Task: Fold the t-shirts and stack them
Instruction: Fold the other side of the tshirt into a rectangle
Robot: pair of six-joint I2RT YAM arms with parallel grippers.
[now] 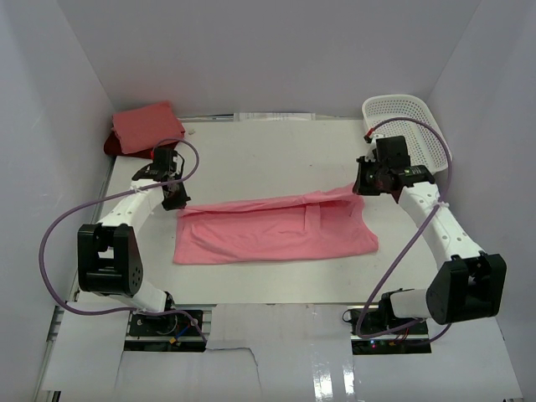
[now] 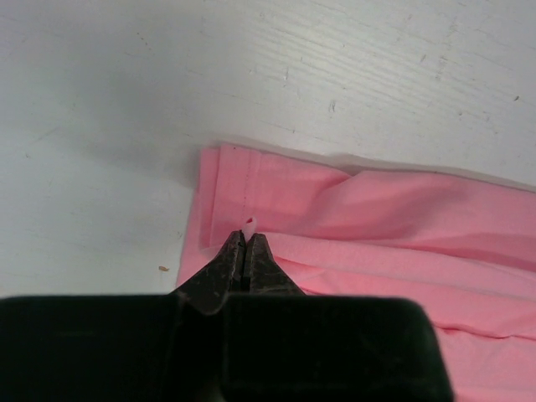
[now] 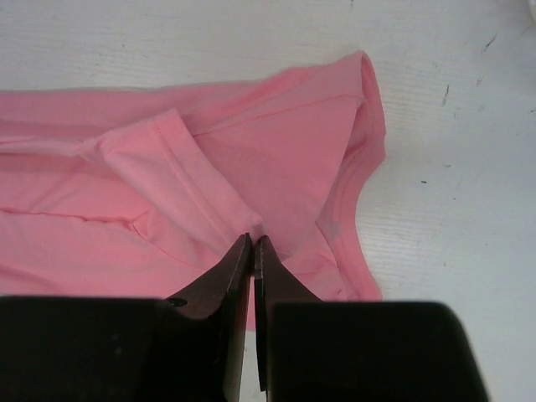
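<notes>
Running left-right, the pink t-shirt (image 1: 276, 234) has its hem leftward

The rose pink t-shirt (image 1: 276, 230) lies spread centrally, the folded salmon t-shirt (image 1: 148, 126) far left.

Quick head count. T-shirts: three total. One rose pink t-shirt (image 1: 276, 230) lies out across the middle of the counter (image 1: 268, 146). The other two are piled in the far left corner, a salmon pink t-shirt (image 1: 146, 126) on top of a dark red t-shirt (image 1: 110, 147). So one loose, two piled. Baskets: just one, a white mesh basket (image 1: 394, 102) in the far right corner. Arms: two, the left arm (image 1: 126, 213) and the right arm (image 1: 437, 219). One pincer each, so two: the left pincer (image 1: 176, 202) and the right pincer (image 1: 362, 186).
</notes>
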